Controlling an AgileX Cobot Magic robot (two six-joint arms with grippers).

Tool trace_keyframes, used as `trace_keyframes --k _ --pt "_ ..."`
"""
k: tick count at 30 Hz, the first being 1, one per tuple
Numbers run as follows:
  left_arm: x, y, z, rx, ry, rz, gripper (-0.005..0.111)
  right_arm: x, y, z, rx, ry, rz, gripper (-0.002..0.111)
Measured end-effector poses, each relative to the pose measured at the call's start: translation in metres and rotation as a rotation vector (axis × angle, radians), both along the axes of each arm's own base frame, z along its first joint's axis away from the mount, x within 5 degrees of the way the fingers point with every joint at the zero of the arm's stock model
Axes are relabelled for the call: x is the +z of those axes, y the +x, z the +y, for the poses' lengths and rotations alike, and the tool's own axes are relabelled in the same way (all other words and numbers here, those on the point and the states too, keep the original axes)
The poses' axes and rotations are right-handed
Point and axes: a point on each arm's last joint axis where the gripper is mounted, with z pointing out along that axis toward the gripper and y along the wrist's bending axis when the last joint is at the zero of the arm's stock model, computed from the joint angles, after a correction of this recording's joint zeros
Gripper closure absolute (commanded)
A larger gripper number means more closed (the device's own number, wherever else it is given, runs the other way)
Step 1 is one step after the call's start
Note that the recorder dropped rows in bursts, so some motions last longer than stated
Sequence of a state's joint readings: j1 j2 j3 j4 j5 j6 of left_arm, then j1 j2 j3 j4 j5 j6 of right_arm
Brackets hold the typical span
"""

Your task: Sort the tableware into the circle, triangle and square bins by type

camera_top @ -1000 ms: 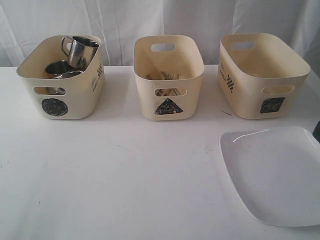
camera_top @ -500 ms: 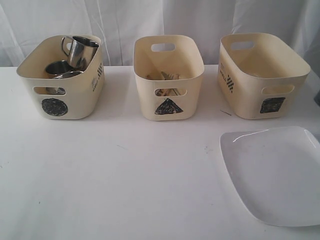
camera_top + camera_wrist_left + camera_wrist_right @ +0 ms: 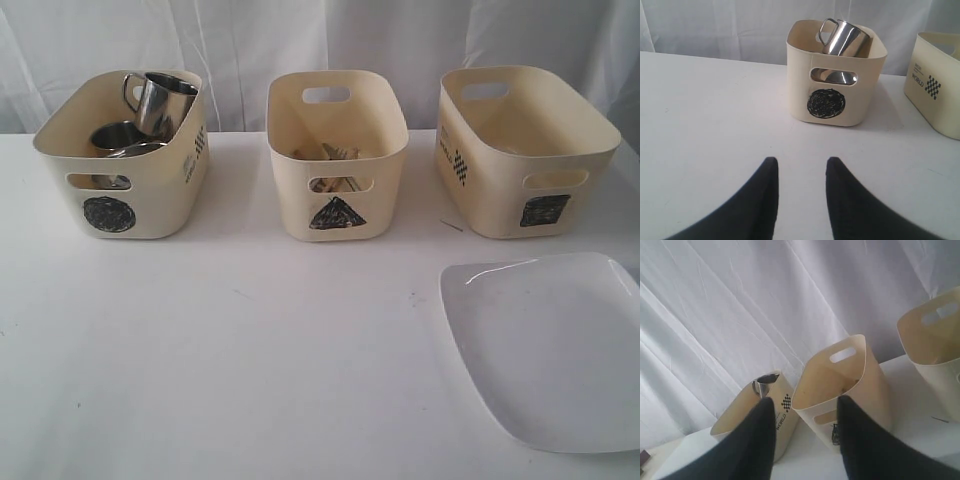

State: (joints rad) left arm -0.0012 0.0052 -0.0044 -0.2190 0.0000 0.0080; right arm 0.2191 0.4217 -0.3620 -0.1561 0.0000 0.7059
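Note:
Three cream bins stand in a row at the back of the table. The circle bin (image 3: 150, 200) on the left holds a steel mug (image 3: 162, 100) and a steel bowl (image 3: 118, 135). Wooden chopsticks and cutlery (image 3: 335, 153) lie in the triangle bin (image 3: 290, 200). The square bin (image 3: 490, 190) looks empty. A large white squarish plate (image 3: 550, 350) lies flat at the front right. Neither gripper shows in the exterior view. My left gripper (image 3: 799, 162) is open and empty over bare table, facing the circle bin (image 3: 800, 75). My right gripper (image 3: 805, 402) is open and empty, raised and facing the triangle bin (image 3: 850, 375).
White cloth covers the table (image 3: 250, 350) and a white curtain (image 3: 250, 40) hangs behind the bins. A thin short sliver (image 3: 452, 226) lies between the triangle and square bins. The plate's right side runs to the edge of the exterior view.
A dark part of the right arm at the exterior view's right edge rose and left the picture. Bins, plate and contents have not moved.

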Motion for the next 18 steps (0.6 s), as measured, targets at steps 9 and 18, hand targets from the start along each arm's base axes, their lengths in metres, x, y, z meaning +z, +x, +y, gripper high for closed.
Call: trace_keyframes --k 9,18 --pt "0.000 0.000 0.000 0.000 0.000 0.000 0.069 0.000 0.000 0.000 0.000 0.007 0.002 0.069" --pt "0.000 0.000 0.000 0.000 0.000 0.000 0.069 -0.010 0.002 -0.012 -0.115 -0.209 0.338 0.068"
